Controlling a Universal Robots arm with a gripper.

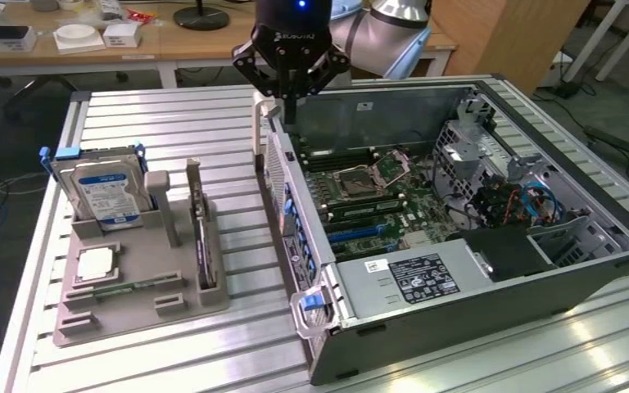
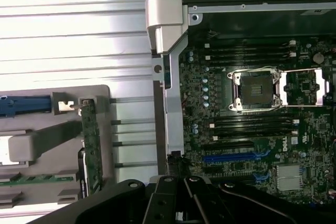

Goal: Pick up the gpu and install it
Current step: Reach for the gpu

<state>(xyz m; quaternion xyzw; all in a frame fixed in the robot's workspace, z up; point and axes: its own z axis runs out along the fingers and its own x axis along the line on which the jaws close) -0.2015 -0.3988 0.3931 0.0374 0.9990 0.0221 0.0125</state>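
The gpu [image 1: 203, 246] stands edge-on, half hidden in the tray [image 1: 118, 315]; we see the hand [image 1: 289, 100] clenched empty over the computer case [image 1: 490, 278].

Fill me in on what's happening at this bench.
One robot arm is at work. Its gripper is shut and empty, hanging over the side wall of the open computer case, whose motherboard lies exposed. The gpu has not yet been picked up: it stands on edge in the gray holder tray at the exterior view's left, next to the hard drive.
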